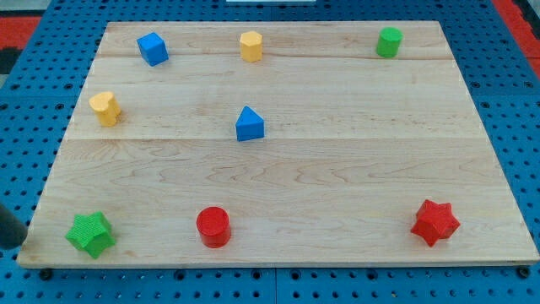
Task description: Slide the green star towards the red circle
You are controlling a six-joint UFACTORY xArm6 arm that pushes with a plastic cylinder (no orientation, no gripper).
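The green star lies at the bottom left corner of the wooden board. The red circle stands to its right along the bottom edge, about a hand's width away. A dark shape at the view's left edge, just off the board and left of the green star, looks like my rod; its lower end, my tip, is apart from the star.
A red star is at the bottom right. A blue triangle is near the middle. A yellow block is at the left. A blue cube, a yellow hexagon and a green cylinder line the top.
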